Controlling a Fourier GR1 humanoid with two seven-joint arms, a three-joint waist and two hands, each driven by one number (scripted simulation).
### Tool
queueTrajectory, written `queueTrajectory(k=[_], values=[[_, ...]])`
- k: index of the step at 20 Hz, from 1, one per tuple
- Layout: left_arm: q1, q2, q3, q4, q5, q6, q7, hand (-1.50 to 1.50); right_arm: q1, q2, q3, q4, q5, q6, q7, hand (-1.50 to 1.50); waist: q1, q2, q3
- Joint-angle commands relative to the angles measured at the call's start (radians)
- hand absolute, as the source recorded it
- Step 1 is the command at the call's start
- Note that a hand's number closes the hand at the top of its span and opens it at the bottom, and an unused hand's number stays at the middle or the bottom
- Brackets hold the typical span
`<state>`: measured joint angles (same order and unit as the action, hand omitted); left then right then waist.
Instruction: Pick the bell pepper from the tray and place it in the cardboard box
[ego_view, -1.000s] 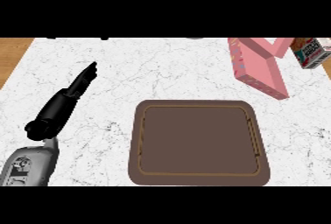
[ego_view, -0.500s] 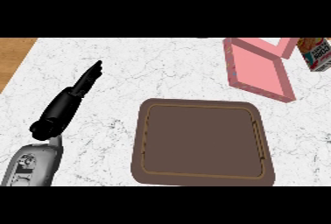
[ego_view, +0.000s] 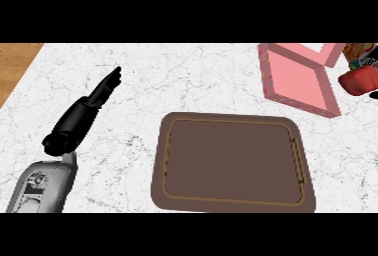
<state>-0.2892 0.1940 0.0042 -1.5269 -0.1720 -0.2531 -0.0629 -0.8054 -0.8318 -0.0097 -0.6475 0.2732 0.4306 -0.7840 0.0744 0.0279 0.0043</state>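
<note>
Here, at the far left, my left hand (ego_view: 81, 117) rests low over the white marble counter (ego_view: 192, 80), its grey forearm rising from the lower edge, its black fingers straight and pressed together, pointing up and slightly right, holding nothing. Moving right, the brown tray (ego_view: 232, 167) lies flat in the centre; I see nothing on its dark floor. Further right, near the upper corner, the pink box (ego_view: 299, 82) sits open on the counter, tilted so its long side runs down toward the right. At the very right edge a red, rounded thing shows, which I take for the pepper (ego_view: 359, 80); it is just beside the box's right side, partly cut off by the edge, and I cannot tell whether it is held or resting. Above it is a patterned carton (ego_view: 362, 54). Of my right hand only a black fingertip shows, just below the pepper, so I cannot tell what its fingers are doing. I judge that the coming move turns on this: the box's opening lies just left of the pepper, well apart from my left hand, across the tray.
</note>
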Motion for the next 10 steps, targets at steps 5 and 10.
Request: queueTrajectory(k=[5, 10], values=[[0.002, 0.002, 0.009, 0.033, 0.001, -0.003, -0.012, 0.00, -0.046, 0.064, -0.040, 0.075, -0.136, 0.159, -0.262, -1.50, -0.011, -0.001, 0.002], [0.004, 0.002, 0.012, 0.022, 0.010, -0.007, -0.005, 0.00, -0.058, 0.192, -0.203, 0.152, -0.445, 0.316, -0.107, -1.50, -0.016, -0.006, 0.008]])
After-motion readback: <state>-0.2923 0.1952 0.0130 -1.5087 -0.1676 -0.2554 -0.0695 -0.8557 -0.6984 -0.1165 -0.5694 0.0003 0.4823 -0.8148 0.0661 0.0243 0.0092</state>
